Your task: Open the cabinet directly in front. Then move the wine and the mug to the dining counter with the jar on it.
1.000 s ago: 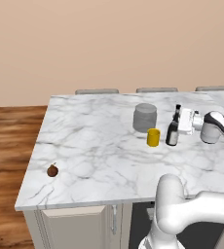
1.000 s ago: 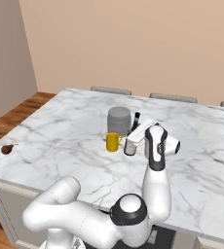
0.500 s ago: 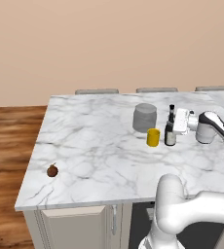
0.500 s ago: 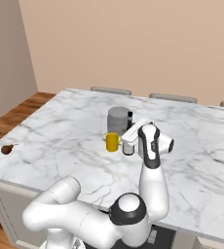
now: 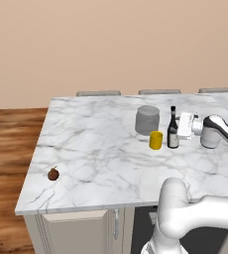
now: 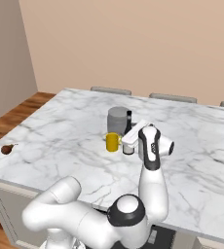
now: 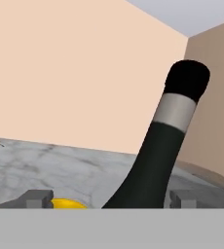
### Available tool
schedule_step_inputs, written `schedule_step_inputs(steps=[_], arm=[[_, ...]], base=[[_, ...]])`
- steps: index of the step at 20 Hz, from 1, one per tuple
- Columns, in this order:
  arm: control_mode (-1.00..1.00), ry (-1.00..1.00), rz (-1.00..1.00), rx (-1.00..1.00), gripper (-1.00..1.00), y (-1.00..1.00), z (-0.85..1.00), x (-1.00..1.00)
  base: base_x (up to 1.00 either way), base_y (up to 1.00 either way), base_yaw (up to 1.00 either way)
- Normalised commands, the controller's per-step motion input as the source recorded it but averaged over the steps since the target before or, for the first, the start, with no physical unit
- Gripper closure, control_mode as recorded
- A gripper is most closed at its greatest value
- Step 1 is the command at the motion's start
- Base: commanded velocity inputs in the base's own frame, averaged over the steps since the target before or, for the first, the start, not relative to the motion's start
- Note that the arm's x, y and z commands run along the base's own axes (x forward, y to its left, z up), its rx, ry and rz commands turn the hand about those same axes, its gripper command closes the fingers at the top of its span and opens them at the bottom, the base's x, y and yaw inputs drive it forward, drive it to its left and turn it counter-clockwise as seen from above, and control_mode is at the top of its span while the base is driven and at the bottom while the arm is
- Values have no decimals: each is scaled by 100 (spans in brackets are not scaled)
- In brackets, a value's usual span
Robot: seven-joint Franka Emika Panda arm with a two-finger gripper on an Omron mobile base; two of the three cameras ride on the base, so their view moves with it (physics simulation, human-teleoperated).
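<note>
The dark wine (image 5: pixel 173 135) stands upright on the marble dining counter (image 5: pixel 96 149), just right of the yellow mug (image 5: pixel 155 140) and in front of the grey jar (image 5: pixel 147 120). My gripper (image 5: pixel 178 130) is level with the bottle from the right and open, with a fingertip (image 7: pixel 36 198) on each side of the wine (image 7: pixel 158 155) and apart from it. The mug (image 7: pixel 67 204) peeks up at the bottom of the hand view. From the right base, the wine (image 6: pixel 128 131), mug (image 6: pixel 112 142) and jar (image 6: pixel 118 120) cluster by the gripper (image 6: pixel 130 142). The cabinet is in view below the counter.
A small brown object (image 5: pixel 53 173) lies near the counter's front left corner. Grey chair backs (image 5: pixel 98 93) line the far edge. Wooden floor (image 5: pixel 7 144) lies to the left. A beige wall stands behind.
The gripper carried the wine slightly left and down beside the mug, then its jaws spread and let go of the bottle.
</note>
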Motion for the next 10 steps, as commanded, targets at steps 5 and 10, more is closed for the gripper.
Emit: schedule_step_inputs(steps=[5, 10], arm=[[-100, 0, 0, 0, -100, 0, 0, -13], [-100, 0, 0, 0, -100, 0, 4, -16]], base=[[0, 0, 0], [0, 0, 0]])
